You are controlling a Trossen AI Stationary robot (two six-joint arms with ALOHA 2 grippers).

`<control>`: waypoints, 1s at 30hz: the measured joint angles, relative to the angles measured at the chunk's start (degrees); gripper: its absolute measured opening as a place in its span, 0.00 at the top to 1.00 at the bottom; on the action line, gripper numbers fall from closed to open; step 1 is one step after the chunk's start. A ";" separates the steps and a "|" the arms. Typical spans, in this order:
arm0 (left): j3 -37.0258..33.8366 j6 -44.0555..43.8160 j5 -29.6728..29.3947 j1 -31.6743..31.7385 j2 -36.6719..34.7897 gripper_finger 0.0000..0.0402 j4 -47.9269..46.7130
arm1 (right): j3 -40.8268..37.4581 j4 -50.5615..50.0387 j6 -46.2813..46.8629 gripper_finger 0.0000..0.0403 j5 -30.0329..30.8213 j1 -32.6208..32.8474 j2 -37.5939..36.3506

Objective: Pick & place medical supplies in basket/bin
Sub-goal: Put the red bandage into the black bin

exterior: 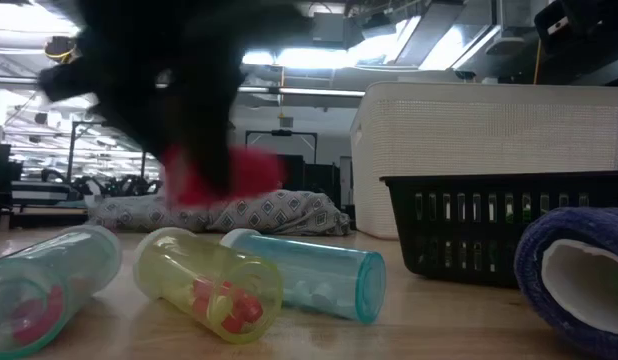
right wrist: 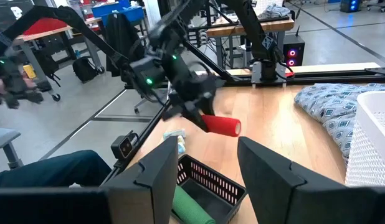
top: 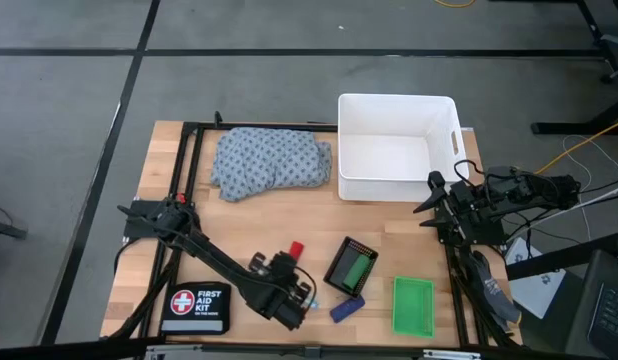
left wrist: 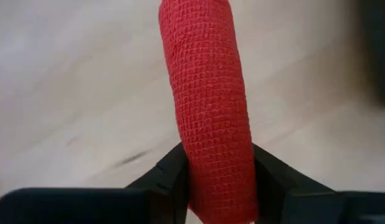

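A red roll (left wrist: 208, 106) is clear of the table, with my left gripper (left wrist: 217, 171) shut on it. This is near the table's front, left of the black mesh tray (top: 351, 268); the high view shows the roll (top: 296, 247) just past the gripper (top: 286, 262). A green roll (right wrist: 192, 208) lies in the mesh tray. A blue roll (top: 347, 309) lies on the wood near the green tray (top: 412, 305). The dotted cloth (top: 271, 160) rests beside the white tub (top: 397, 146). My right gripper (right wrist: 208, 168) waits open at the table's right edge. My left gripper pinches the red roll's curved sides near one end (left wrist: 217, 186) between its two fingers (left wrist: 171, 177). The rest of the roll sticks out from the grip, across the fingers. The fingers slant down toward the table. The roll (right wrist: 220, 126) hangs clear of the wood, about level.
Three clear pill tubes (exterior: 209, 285) lie on the wood under my left gripper, near the front edge. A black FIRST AID KIT pouch (top: 196, 309) sits at the front left. A black frame (top: 189, 150) borders the table. A person's leg (right wrist: 49, 171) shows beyond the front edge.
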 joint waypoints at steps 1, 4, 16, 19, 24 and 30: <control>1.66 1.44 -1.64 0.07 -0.02 0.74 -0.31 | 0.00 -0.02 0.00 0.59 0.01 0.02 0.00; 6.42 5.76 -6.11 0.83 -0.15 0.75 0.17 | 0.00 0.00 0.00 0.59 0.01 0.02 0.00; 9.48 31.33 4.22 10.54 1.95 0.74 30.07 | 0.00 0.00 0.00 0.59 -0.02 0.01 0.00; 9.46 32.69 7.39 12.92 3.26 0.74 29.92 | 0.00 0.01 0.00 0.59 -0.07 0.01 0.00; 9.42 33.69 11.83 15.14 5.47 0.74 31.07 | 0.00 -0.05 0.00 0.59 -0.20 0.01 0.02; 9.51 32.52 14.16 15.09 6.26 0.74 31.62 | 0.00 -0.07 0.00 0.59 -0.20 0.02 0.02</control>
